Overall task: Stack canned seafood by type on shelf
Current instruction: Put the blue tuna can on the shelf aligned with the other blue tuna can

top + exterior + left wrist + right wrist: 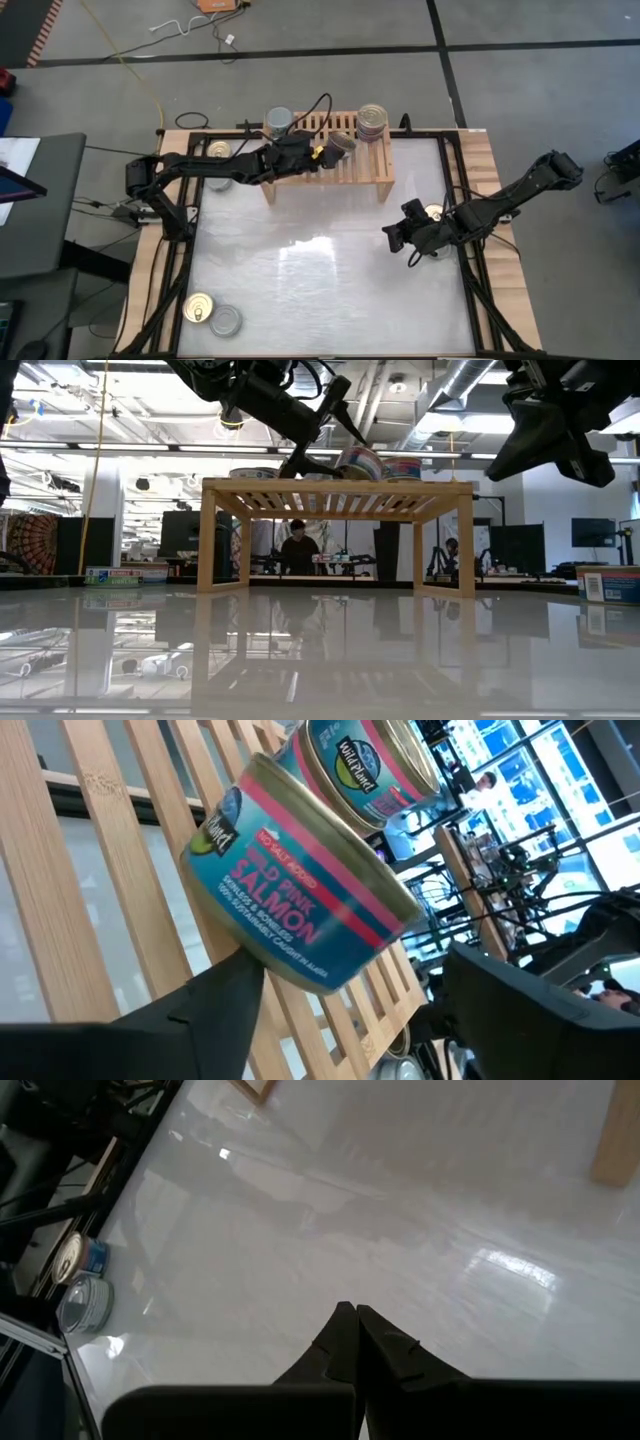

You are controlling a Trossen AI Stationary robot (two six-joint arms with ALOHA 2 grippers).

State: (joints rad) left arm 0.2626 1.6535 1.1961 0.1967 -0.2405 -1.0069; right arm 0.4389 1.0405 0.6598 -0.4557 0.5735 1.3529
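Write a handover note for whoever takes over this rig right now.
Left gripper: open over the shelf, around a pink salmon can that sits tilted on the slats beside a stack.
Right gripper: shut, empty, above the table.
Done: one can also at the shelf's left end.
Left: two cans at the table's near-left corner; loose tins by the left edge and right edge.

Left gripper (335,149) over the shelf (372,170) beside a can (344,144).
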